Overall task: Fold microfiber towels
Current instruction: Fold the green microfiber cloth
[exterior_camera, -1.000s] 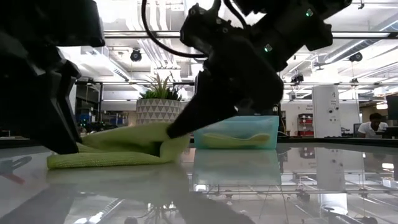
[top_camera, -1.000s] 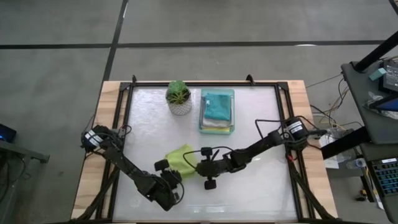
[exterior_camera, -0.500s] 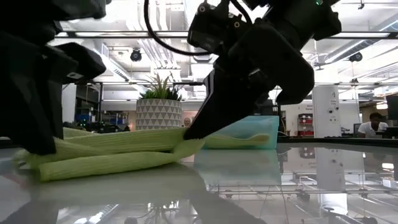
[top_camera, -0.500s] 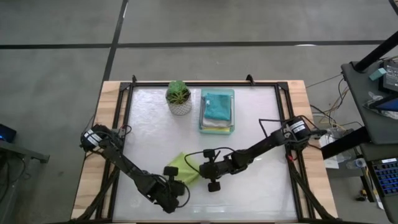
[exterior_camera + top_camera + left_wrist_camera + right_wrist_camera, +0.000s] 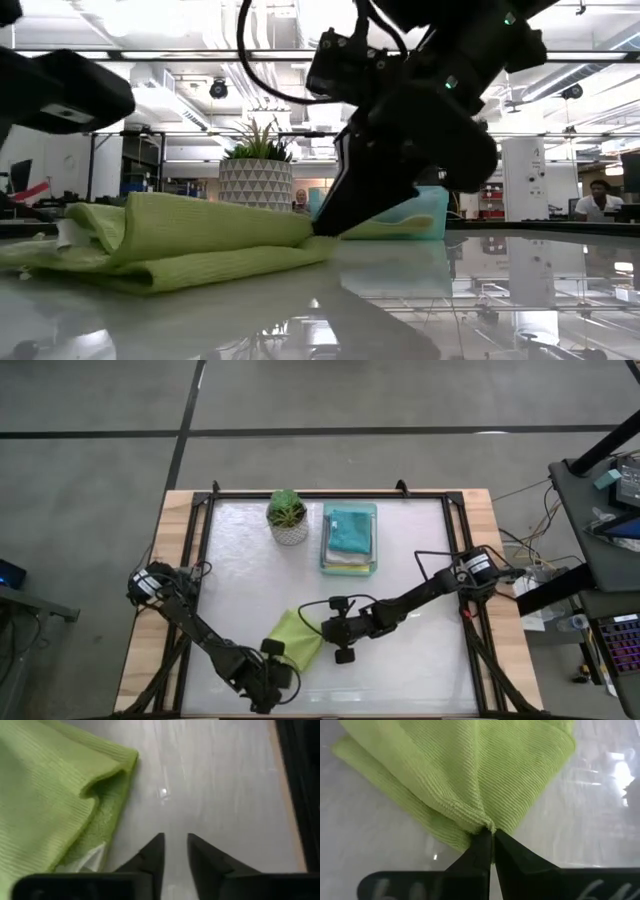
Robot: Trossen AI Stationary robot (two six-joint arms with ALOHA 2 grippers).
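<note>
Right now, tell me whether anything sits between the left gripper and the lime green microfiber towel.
Nothing visible does. The left gripper hovers over bare table beside the folded lime green microfiber towel, fingers slightly apart and empty. The right gripper is pinching the towel's opposite edge, away from that gap.

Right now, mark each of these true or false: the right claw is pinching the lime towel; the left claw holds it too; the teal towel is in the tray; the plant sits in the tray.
1. The right claw is pinching the lime green towel. True.
2. The left claw holds the towel too. False: its fingers are slightly apart over bare table, beside the towel.
3. The teal towel lies in the mint tray. True.
4. The potted plant sits in the tray. False: it stands on the table beside the tray.
</note>
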